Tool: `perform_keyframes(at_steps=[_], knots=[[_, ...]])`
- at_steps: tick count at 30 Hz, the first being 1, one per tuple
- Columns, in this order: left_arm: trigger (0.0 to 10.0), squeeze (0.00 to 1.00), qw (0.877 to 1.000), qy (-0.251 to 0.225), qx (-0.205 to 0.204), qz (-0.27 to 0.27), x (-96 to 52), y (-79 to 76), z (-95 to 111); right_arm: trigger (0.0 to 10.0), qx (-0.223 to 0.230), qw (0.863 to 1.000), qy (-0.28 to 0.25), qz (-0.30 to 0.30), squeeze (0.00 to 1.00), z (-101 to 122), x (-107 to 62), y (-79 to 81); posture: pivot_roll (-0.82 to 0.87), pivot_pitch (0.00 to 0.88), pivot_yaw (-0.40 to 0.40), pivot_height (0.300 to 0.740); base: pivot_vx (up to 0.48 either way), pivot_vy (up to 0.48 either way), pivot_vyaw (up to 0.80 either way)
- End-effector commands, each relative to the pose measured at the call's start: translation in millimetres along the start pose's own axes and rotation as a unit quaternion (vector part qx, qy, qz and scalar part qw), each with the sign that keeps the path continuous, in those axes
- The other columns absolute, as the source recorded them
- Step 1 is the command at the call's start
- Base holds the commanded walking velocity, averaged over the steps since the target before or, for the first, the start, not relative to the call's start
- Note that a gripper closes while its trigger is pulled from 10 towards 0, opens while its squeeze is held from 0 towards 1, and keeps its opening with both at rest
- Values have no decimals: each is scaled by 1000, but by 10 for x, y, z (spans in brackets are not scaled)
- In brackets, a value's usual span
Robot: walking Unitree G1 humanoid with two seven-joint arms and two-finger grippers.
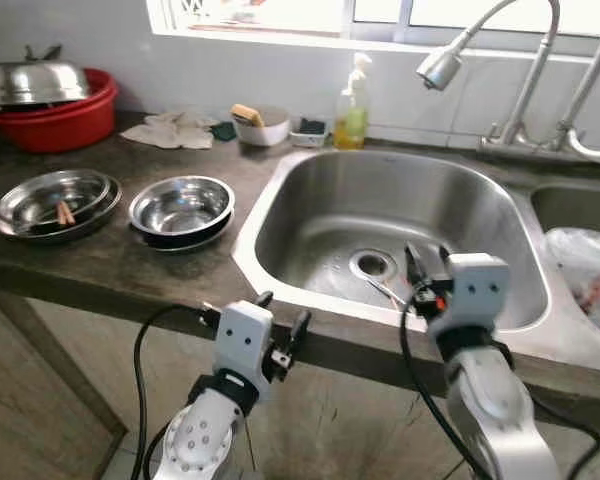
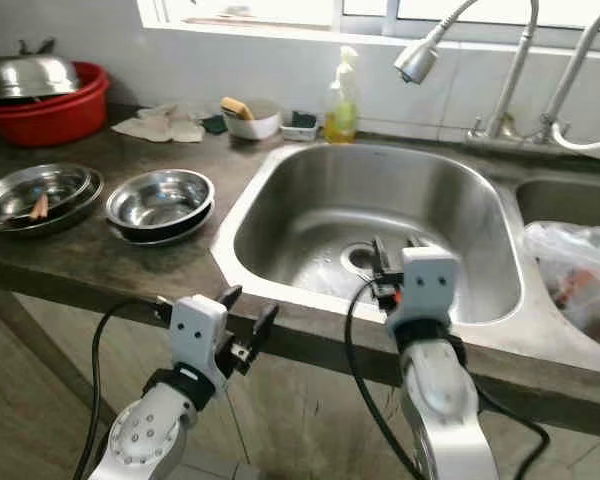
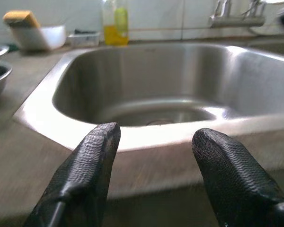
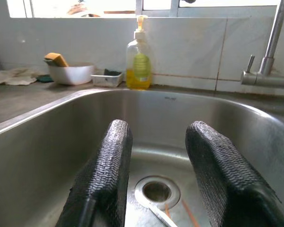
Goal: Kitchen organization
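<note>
Steel utensil [image 4: 157, 213] by the sink [image 1: 310, 180] drain lies straight below my right gripper [image 4: 156, 156], the nearer one, fingers parted and empty

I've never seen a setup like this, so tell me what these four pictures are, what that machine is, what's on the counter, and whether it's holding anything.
It is a humanoid robot standing at a kitchen counter. Two pictures come from a stereo camera on its head, looking down at its silver arms. The other two come from cameras on its wrists, looking along each pair of black fingers.

The left gripper hangs before the counter edge, jaws open and holding nothing. The right gripper reaches over the steel sink, jaws also open and holding nothing.

On the counter lie two stacks of steel bowls, a red basin with a metal lid, a cloth, a white bowl with a sponge, and a soap bottle. A faucet arches above. Something thin lies by the drain; I cannot tell what.
</note>
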State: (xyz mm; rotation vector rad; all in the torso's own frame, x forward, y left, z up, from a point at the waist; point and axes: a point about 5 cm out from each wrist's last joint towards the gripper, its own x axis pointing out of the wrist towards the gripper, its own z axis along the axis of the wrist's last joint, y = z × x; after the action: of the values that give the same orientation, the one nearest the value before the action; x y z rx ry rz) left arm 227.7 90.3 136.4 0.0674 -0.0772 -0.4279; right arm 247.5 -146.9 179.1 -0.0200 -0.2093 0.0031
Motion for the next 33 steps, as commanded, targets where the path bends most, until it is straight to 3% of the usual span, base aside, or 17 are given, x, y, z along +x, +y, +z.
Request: perform_keyframes(at_steps=[1,5,8,14,19,27,33], knots=[[10000,0,1000,0,-3,6,-12,14,16,10000,0,1000,-4,-2,0,50,-24,9,107,0,-46,740,0,0,0],[10000,0,1000,-3,-15,19,-28,49,70,10000,6,1000,19,8,0,-1,-189,54,98,0,-41,740,0,0,0],[10000,0,1000,-7,-18,24,-10,51,94,10000,4,1000,17,14,0,11,-191,70,96,0,-45,740,0,0,0],[10000,0,1000,-6,-19,24,18,29,84,10000,7,1000,2,19,0,62,-77,96,88,0,-45,740,0,87,0],[10000,0,1000,-1,-18,21,12,34,59,10000,4,1000,-5,21,0,93,-28,109,90,0,-51,740,0,445,800],[10000,0,1000,1,-10,22,19,34,61,10000,13,1000,-8,22,0,125,56,129,92,0,-47,740,0,0,795],[10000,0,1000,0,-3,22,37,28,67,10000,26,1000,-12,14,0,172,187,74,89,0,-49,740,0,0,0]])
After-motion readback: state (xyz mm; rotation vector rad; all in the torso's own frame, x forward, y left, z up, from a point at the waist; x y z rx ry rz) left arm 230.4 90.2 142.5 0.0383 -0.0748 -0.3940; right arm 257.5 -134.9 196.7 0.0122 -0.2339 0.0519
